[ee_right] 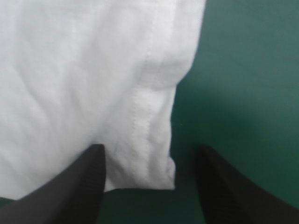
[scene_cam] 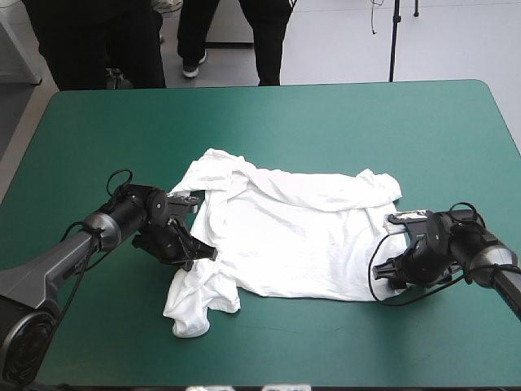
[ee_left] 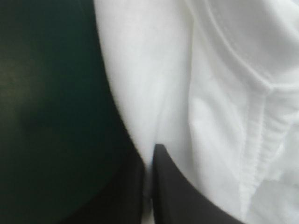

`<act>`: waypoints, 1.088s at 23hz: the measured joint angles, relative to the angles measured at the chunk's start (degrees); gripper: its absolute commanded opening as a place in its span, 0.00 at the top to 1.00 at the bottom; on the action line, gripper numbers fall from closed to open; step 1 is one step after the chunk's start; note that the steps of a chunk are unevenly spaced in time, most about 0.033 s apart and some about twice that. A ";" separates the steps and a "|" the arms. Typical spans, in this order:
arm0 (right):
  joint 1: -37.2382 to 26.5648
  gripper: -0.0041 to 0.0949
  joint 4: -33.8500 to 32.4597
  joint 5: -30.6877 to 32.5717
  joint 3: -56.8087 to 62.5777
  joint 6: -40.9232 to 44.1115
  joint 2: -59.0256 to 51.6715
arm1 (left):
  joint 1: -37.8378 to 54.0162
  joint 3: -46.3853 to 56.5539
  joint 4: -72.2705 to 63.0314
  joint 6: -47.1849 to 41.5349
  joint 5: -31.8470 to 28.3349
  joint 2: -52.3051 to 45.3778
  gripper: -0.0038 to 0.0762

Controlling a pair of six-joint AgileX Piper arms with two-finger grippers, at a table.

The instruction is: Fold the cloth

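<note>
The white T-shirt [scene_cam: 293, 232] lies spread but rumpled across the middle of the teal-green table, one sleeve bunched toward the front left. My left gripper [scene_cam: 203, 251] is low at the shirt's left edge, its black fingers all but shut with the cloth's edge pinched between them. In the left wrist view the T-shirt [ee_left: 187, 93] fills the space ahead of the left gripper [ee_left: 152, 154], a stitched hem running beside it. My right gripper [scene_cam: 383, 273] sits at the shirt's front right corner. In the right wrist view the right gripper [ee_right: 149, 154] stands open, the T-shirt's hemmed corner [ee_right: 140, 154] between its fingers.
Bare teal-green cover [scene_cam: 342, 122] stretches beyond the shirt to the far edge, and a strip runs along the front edge [scene_cam: 326, 342].
</note>
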 measured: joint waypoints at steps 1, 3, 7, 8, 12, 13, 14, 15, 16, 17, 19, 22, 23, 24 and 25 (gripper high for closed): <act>0.00 0.82 1.02 0.00 0.00 -0.62 0.00 | 0.00 0.00 -0.01 0.00 -0.09 0.00 0.96; 0.00 0.97 3.65 0.00 0.00 -3.02 0.00 | 0.00 0.00 -0.06 0.00 -0.18 0.00 0.96; 0.00 0.98 5.67 -0.75 -0.20 -4.46 0.01 | 0.00 0.00 -0.06 0.80 -1.12 0.00 0.96; 0.00 0.98 5.63 -0.24 -0.78 -4.46 0.05 | 0.00 -0.14 0.12 1.11 -1.05 -0.06 0.96; 0.00 0.98 5.06 7.28 -10.11 -4.46 -1.32 | 0.00 -5.15 2.16 1.49 2.93 -4.44 0.96; 0.00 0.98 5.06 9.89 -14.09 -4.46 -2.26 | 0.00 -7.65 2.20 1.53 4.55 -6.55 0.96; 0.00 0.98 5.00 11.97 -17.25 -4.46 -3.45 | 0.00 -10.10 2.20 1.60 5.84 -8.20 0.96; 0.00 0.98 4.95 13.90 -21.70 -4.34 -5.04 | 0.00 -13.22 2.34 1.61 7.73 -10.48 0.96; 0.00 0.98 4.95 14.96 -24.60 -4.21 -6.10 | 0.00 -14.88 2.41 1.66 8.67 -11.90 0.96; 0.00 0.98 4.88 15.86 -27.58 -4.05 -7.17 | 0.00 -17.14 2.55 1.66 9.85 -13.32 0.96; 0.00 0.98 4.88 17.10 -33.16 -3.28 -9.05 | 0.00 -21.75 2.56 1.66 11.91 -15.74 0.96; 0.00 0.98 4.88 17.94 -42.84 -2.23 -11.67 | 0.00 -30.17 2.56 1.61 14.35 -18.85 0.96; 0.00 0.98 4.88 18.02 -46.11 -2.08 -12.40 | 0.00 -33.46 2.56 1.61 14.80 -19.65 0.96; 0.00 0.98 4.88 18.16 -48.72 -1.90 -13.03 | 0.00 -36.88 2.56 1.61 15.18 -20.29 0.96; 0.00 0.98 4.88 18.22 -51.86 -1.68 -13.56 | 0.00 -40.41 2.56 1.61 15.38 -20.67 0.96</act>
